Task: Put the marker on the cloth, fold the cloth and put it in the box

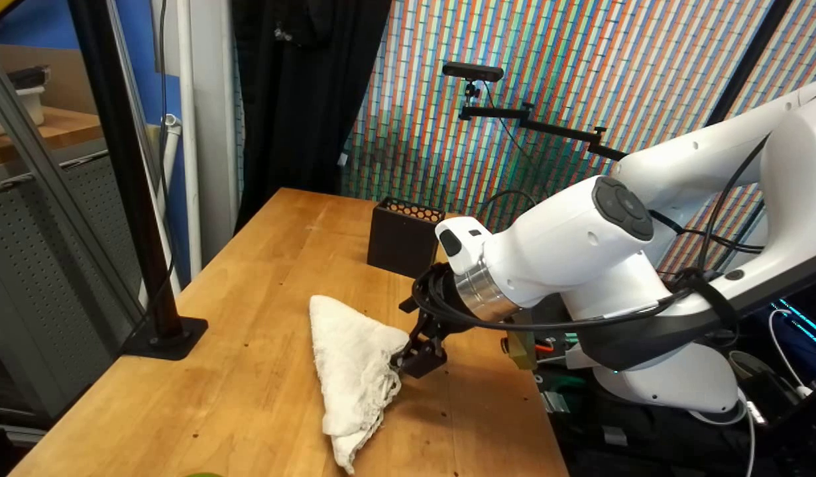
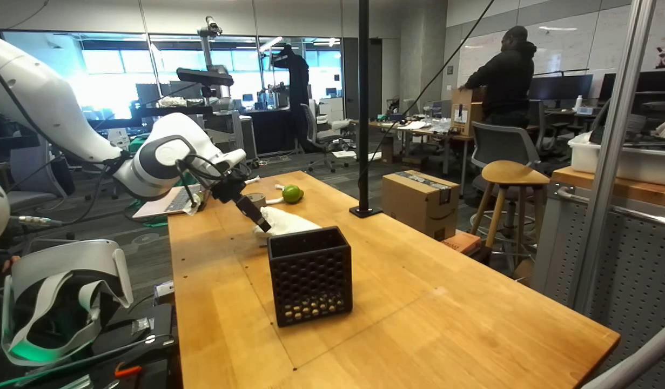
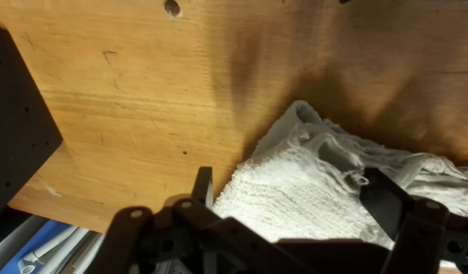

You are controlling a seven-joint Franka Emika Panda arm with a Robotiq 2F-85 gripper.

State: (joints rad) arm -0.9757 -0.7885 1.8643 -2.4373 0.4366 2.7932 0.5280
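The cream cloth [image 1: 354, 371] lies folded into a rough triangle on the wooden table. It also shows in an exterior view [image 2: 289, 220], partly behind the box, and in the wrist view [image 3: 287, 205]. My gripper [image 1: 408, 336] is low at the cloth's edge. In the wrist view its two fingers [image 3: 289, 180] are wide apart, with a corner of the cloth between them. The right finger touches or overlaps the rumpled edge. The black box [image 1: 402, 238] stands upright, open at the top, and shows in both exterior views [image 2: 310, 281]. The marker is hidden or out of view.
A black post on a base plate [image 1: 169, 339] stands at the table's edge. A green round fruit [image 2: 293, 194] and a grey roll-like object [image 2: 255, 200] are beyond the cloth. A VR headset [image 2: 67, 297] lies beside the table.
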